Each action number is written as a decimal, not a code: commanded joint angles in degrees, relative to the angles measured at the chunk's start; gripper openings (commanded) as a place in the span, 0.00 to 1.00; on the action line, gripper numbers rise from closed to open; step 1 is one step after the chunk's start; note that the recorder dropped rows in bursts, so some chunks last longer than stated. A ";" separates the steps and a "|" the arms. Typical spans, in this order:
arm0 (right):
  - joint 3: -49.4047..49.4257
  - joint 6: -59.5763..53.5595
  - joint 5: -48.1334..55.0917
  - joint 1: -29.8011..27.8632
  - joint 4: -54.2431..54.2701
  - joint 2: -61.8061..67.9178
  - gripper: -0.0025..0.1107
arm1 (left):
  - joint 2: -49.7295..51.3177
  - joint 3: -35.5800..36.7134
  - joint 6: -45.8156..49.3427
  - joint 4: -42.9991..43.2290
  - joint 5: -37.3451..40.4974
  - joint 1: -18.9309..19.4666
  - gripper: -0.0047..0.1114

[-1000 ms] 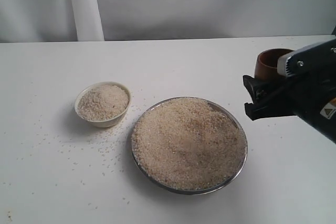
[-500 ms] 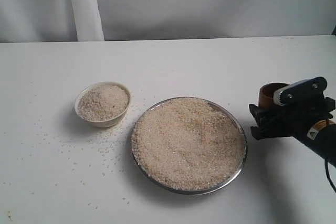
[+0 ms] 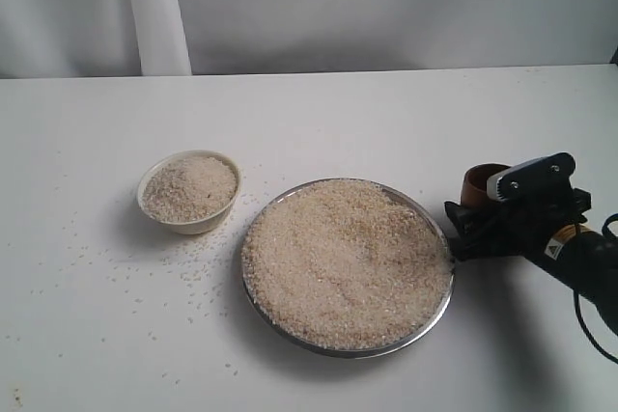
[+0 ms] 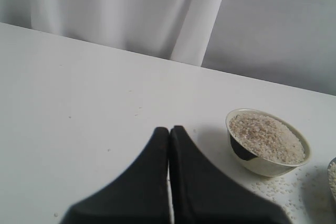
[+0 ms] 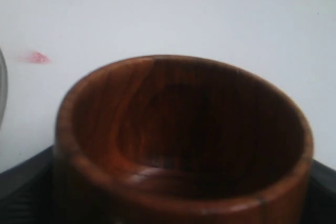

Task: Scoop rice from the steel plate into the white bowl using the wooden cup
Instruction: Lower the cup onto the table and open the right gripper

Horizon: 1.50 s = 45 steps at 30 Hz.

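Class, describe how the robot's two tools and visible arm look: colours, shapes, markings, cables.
The right tool is black, topped by a silver-grey bracket with screw heads; an orange-and-white label sits on its body, and a black cable loops behind. The left tool shows two matte black wedge-shaped fingers.

White table [image 3: 319,113] before a pale draped curtain [image 3: 386,7]

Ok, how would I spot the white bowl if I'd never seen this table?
Look for the big shiny steel plate heaped with rice on the table. In the exterior view, the white bowl sits just left of it. It's small and cream, not metal.
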 commanded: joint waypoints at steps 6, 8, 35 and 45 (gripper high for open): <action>-0.18 0.12 -0.43 -0.29 -4.63 0.27 0.43 | -0.14 -0.18 -0.22 -0.09 -0.36 -0.27 0.04; -0.18 1.38 -1.28 -0.29 -3.04 0.27 0.80 | -0.14 -0.18 -0.22 -0.09 -0.36 -0.27 0.04; 4.09 21.10 -1.15 -0.29 -24.49 -31.54 0.85 | -0.14 -0.18 -0.22 -0.09 -0.36 -0.27 0.04; 4.09 31.78 12.34 -0.29 -30.41 -52.80 0.15 | -0.14 -0.18 -0.22 -0.09 -0.36 -0.27 0.04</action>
